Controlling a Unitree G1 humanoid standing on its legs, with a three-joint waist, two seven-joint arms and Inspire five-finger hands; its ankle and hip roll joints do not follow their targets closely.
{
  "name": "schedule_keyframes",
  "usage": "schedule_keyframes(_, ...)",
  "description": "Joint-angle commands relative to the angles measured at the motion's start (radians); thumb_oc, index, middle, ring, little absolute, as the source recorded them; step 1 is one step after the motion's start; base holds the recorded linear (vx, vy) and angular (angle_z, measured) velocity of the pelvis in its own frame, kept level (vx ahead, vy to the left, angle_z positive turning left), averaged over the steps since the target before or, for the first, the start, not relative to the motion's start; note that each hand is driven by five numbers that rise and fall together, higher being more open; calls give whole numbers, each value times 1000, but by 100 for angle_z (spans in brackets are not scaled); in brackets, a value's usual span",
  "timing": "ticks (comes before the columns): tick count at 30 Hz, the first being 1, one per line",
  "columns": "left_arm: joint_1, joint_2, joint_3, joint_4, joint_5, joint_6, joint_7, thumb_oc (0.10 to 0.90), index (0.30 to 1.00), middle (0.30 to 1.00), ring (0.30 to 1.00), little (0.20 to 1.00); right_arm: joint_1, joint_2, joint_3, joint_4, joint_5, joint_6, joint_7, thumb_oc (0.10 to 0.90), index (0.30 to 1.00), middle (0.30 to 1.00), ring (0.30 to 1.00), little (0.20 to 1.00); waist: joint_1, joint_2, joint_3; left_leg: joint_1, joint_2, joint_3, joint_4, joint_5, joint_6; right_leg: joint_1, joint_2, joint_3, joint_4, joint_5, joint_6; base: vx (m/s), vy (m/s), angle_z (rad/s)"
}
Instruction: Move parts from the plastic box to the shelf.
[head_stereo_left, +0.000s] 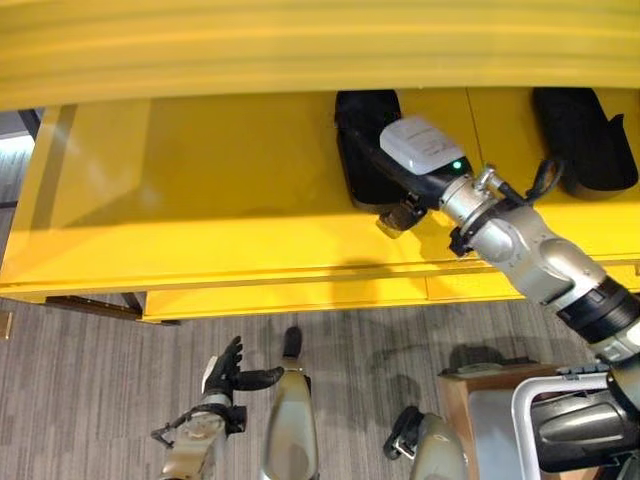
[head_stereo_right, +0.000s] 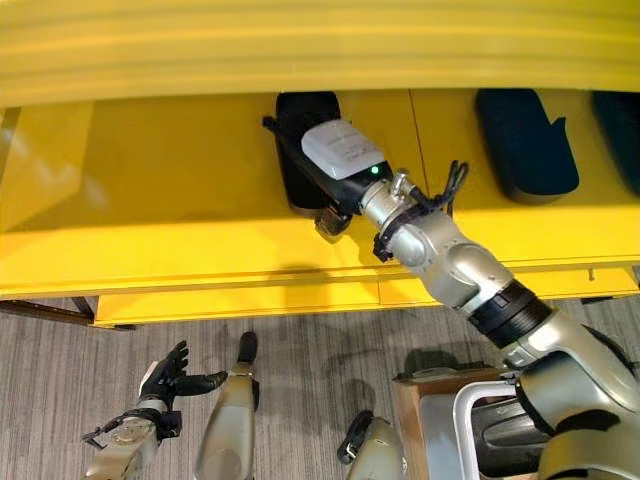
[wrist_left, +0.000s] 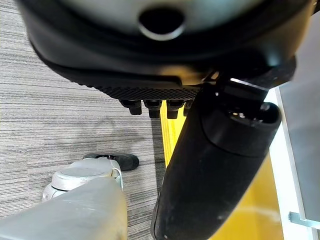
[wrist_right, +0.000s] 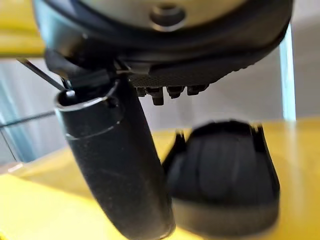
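A black moulded part lies flat on the yellow shelf. My right hand reaches onto the shelf from the lower right and hovers at the near end of that part. In the right wrist view its thumb stands straight, its fingers are uncurled, and the part rests on the shelf just beyond them, not held. A second black part lies further right on the same shelf. My left hand hangs low over the floor, fingers spread and holding nothing.
The shelf's upper board overhangs the top of the view. At the lower right stands a grey box with a brown rim. A third dark part shows at the shelf's far right. Grey striped floor lies below.
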Motion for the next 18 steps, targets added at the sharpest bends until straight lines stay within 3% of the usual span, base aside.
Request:
schedule_keyframes(1,0,54,41,-61,11,-37,19,900,1000,1000,1000,1000,-60,-17,-202,-182,-32,-34,-87,900,1000,1000,1000,1000,-15,-40,-26,-39,4,19,142,-67,10,68,101,-15,-99,114,-104,0,0,0)
schedule_keyframes(5,6,43,54,-60,22,-27,22,900,1000,1000,1000,1000,49,-4,-286,-276,-34,-47,-88,900,1000,1000,1000,1000,-27,-41,-29,-30,8,21,135,-61,7,75,107,-13,-106,113,-106,-3,-4,-1)
schedule_keyframes(9,23,23,67,-50,39,-18,19,900,1000,1000,1000,1000,258,77,-377,-343,2,-69,-91,900,1000,1000,1000,1000,-40,-39,-42,25,39,33,59,-15,-3,109,135,-6,-184,144,-102,-6,-16,-16)
schedule_keyframes(15,55,-14,89,-44,40,-24,19,900,1000,1000,1000,1000,502,226,-406,-361,97,-104,-82,900,1000,1000,1000,1000,-81,-41,-102,173,86,84,-185,103,-1,154,198,45,-349,219,-83,23,9,-33)
schedule_keyframes(18,77,-38,96,-44,39,-28,13,900,1000,1000,1000,1000,594,233,-426,-369,147,-115,-64,900,1000,1000,1000,1000,-100,-40,-139,246,104,118,-295,148,-8,182,229,76,-434,258,-75,41,-10,-59)
